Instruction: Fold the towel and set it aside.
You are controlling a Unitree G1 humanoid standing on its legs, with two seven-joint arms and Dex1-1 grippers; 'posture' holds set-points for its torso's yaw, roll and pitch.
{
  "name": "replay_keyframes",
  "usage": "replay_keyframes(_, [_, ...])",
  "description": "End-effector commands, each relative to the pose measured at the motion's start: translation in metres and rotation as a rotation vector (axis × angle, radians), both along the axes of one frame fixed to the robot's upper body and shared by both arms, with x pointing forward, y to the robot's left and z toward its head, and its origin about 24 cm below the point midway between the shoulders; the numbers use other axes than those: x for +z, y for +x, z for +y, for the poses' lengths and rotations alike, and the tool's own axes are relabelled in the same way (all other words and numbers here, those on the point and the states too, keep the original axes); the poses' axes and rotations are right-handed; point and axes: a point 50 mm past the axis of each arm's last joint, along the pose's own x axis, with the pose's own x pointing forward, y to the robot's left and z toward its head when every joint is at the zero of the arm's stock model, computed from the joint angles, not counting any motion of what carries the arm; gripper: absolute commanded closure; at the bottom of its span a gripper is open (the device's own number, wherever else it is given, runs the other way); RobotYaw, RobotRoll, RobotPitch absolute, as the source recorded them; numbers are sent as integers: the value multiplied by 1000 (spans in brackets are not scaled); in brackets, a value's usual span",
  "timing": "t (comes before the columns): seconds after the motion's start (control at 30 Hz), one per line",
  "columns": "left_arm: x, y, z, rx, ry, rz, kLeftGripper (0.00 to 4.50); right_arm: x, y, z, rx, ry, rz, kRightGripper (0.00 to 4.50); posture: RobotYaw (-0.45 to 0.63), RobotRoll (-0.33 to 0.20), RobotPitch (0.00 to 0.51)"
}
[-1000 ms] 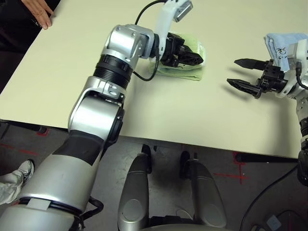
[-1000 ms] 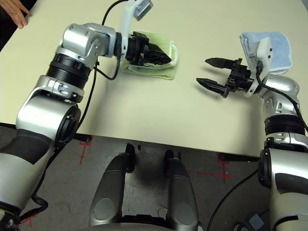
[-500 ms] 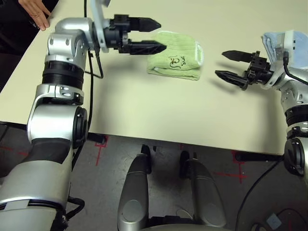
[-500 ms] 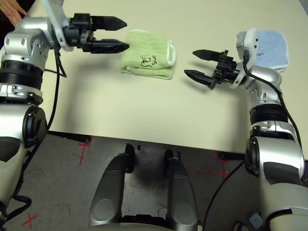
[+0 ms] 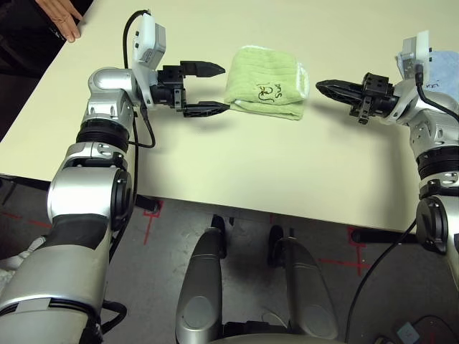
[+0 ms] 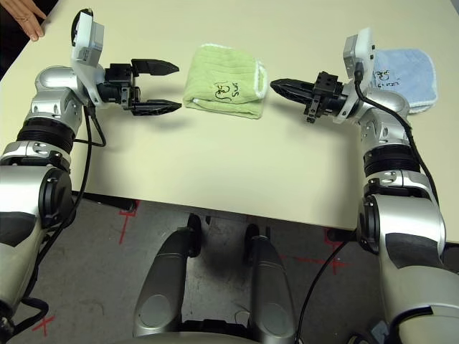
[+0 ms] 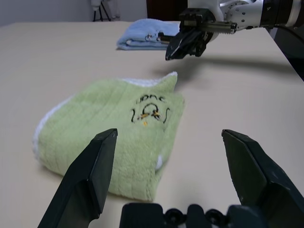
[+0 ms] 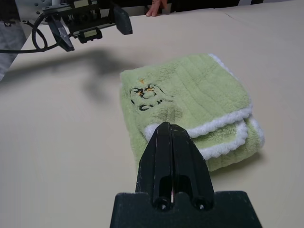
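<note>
The lime-green towel (image 6: 224, 89) lies folded on the table, white edging on its right side and a small dark motif facing up. My left gripper (image 6: 176, 87) hovers open just left of it, with nothing between its fingers (image 7: 85, 180). My right gripper (image 6: 275, 86) is shut into a single point, aimed at the towel's right edge and a short way from it. In the right wrist view the shut fingers (image 8: 167, 156) point at the towel's (image 8: 190, 99) white-edged layers; I cannot tell whether they touch.
A light blue folded cloth (image 6: 405, 75) lies at the far right, behind my right wrist. A person's hand (image 5: 63, 20) rests on the table's far left corner. The cream table (image 6: 215, 165) reaches its front edge just below both arms.
My left gripper drew back off the towel to its left side, now open wider. My right gripper moved left toward the towel and shut.
</note>
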Motion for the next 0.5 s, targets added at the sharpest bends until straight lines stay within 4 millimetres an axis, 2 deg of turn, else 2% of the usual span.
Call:
replay_keyframes(0.03, [-2,2,0,17,11,3,406,-4,-3,0,12,-14,8,4500,76,0,320])
replay_keyframes(0.1, [-2,2,-1,27,6,-15,943,-2,-2,3,17,-13,4,4500,76,0,320])
replay_keyframes(0.33, [0,5,-2,63,-13,9,3672,3,2,15,32,25,-9,4500,83,0,324])
replay_keyframes(0.4, [2,9,-8,95,-45,7,4416,6,6,23,21,58,-22,4500,87,0,324])
replay_keyframes(0.5, [7,14,-19,154,-105,1,4490,10,14,37,4,90,-30,4500,87,0,325])
